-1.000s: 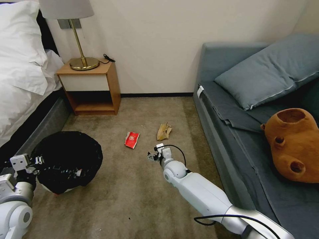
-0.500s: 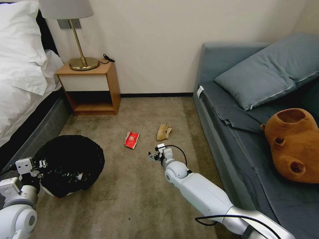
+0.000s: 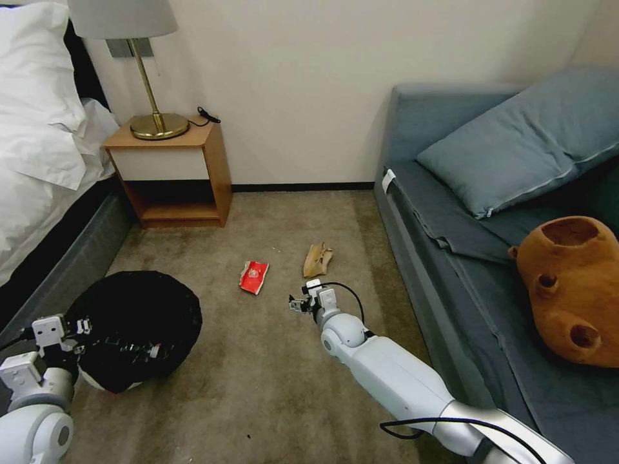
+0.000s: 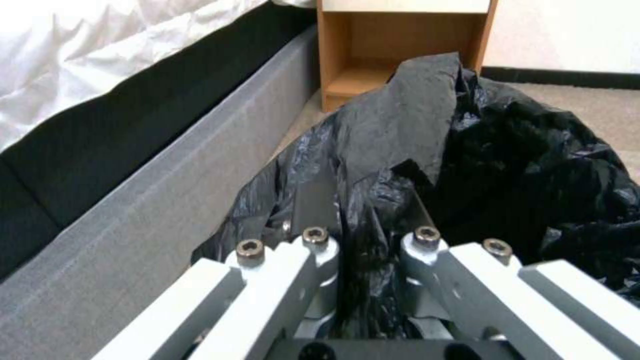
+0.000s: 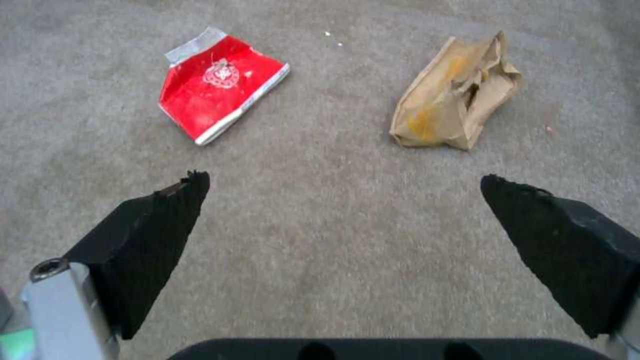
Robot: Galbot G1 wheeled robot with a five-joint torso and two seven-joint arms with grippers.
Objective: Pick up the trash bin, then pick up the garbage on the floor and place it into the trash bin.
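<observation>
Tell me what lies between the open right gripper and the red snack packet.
Nothing visible: bare carpet separates the right gripper from the red snack packet. The tan paper bag lies apart, beside the packet, off that path.

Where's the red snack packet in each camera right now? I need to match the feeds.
Head view: red snack packet on the carpet mid-frame, just ahead of the open right gripper.
Right wrist view: packet beyond one black finger.
Left wrist view: not in it; the left gripper grips the trash bin.
Shared landmark: tan paper bag beside the packet.
</observation>
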